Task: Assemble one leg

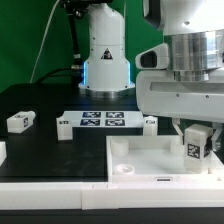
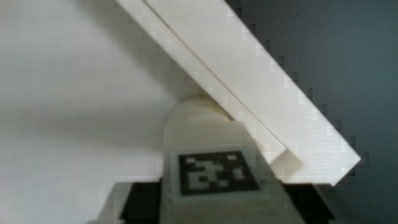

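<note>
My gripper [image 1: 198,132] is shut on a leg [image 1: 197,146], a small white blocky post with a black-and-white tag on its face. It holds the leg upright over the exterior view's right part of the large white square panel [image 1: 150,165]. In the wrist view the leg [image 2: 217,160] sits between my dark fingers [image 2: 135,204], with my gripper [image 2: 217,202] closed on its sides. The leg's far end is near the panel's raised rim [image 2: 240,80]. I cannot tell if the leg touches the panel.
A second leg [image 1: 21,122] lies on the black table at the exterior view's left. The marker board [image 1: 100,122] lies behind the panel, with a small white part [image 1: 150,122] at its right end. Round sockets [image 1: 122,148] show on the panel's left side.
</note>
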### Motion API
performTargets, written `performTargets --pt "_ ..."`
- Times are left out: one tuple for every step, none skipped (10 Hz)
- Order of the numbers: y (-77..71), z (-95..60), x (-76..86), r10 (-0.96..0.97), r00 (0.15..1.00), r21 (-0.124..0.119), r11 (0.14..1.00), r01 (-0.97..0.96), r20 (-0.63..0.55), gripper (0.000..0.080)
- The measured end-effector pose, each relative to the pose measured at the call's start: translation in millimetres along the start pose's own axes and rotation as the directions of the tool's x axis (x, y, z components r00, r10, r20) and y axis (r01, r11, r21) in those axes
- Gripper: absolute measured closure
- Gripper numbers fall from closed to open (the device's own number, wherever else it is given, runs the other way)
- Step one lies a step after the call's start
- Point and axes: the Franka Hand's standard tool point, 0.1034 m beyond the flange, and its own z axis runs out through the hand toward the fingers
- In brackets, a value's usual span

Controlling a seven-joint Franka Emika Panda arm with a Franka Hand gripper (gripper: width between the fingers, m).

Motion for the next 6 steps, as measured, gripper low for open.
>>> performTargets --pt "-0.1 0.1 0.1 0.083 0.997 -0.001 0.997 -0.083 -0.002 0.0508" --pt "0.0 0.4 0.0 0.153 0.988 0.002 0.988 -0.153 0.002 0.0508" --pt "-0.2 0.7 -0.7 0.153 0.988 0.002 0.988 -0.153 0.003 0.0432" --pt "-0.2 0.9 -0.9 0.082 0.997 0.002 0.997 -0.082 0.003 0.0293" --pt "-0.3 1.0 -1.1 0.050 0.999 0.002 0.999 -0.050 0.003 0.0293" --pt "-1.1 1.0 -2.2 0.003 1.000 0.001 1.000 -0.003 0.003 0.0177"
